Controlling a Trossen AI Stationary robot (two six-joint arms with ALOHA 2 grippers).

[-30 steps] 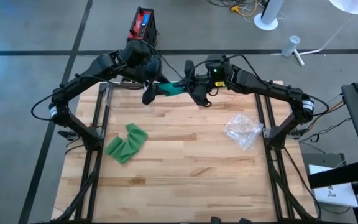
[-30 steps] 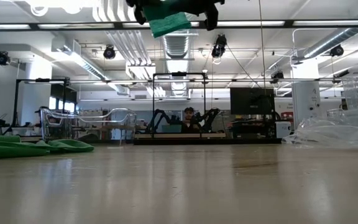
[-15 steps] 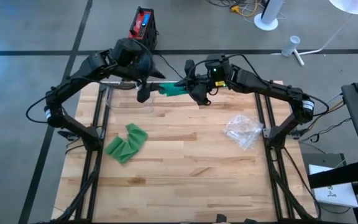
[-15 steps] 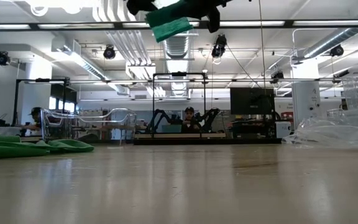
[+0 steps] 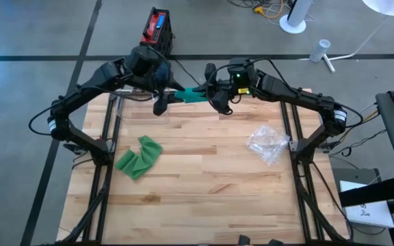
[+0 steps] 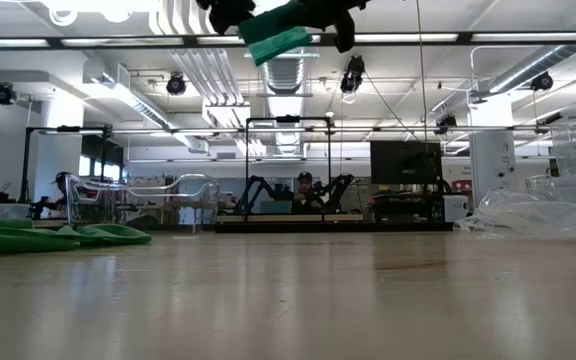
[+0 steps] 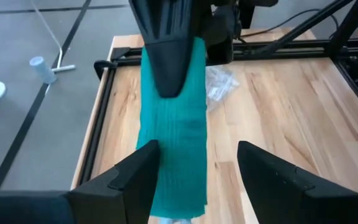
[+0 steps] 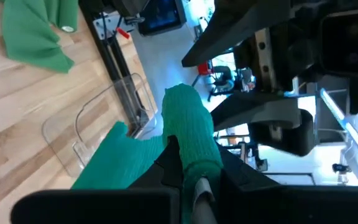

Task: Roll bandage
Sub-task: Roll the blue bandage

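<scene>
Bandage (image 5: 189, 96): teal-green, ribbed stretch fabric, a flat strip. Held up in the air above the far edge of the counter (image 5: 204, 171), stretched lengthwise between the two grippers. One end is pinched in the right gripper (image 5: 214, 96), whose fingers are closed on it; the other end hangs loose between the parted fingers of the left gripper (image 5: 161, 101). Not yet rolled.

You see two dark, slim jointed arms with black cables looping alongside them. The left end effector (image 5: 161, 104) has smooth, tapered black fingers. The right end effector (image 5: 219, 101) carries a small green light behind it.
</scene>
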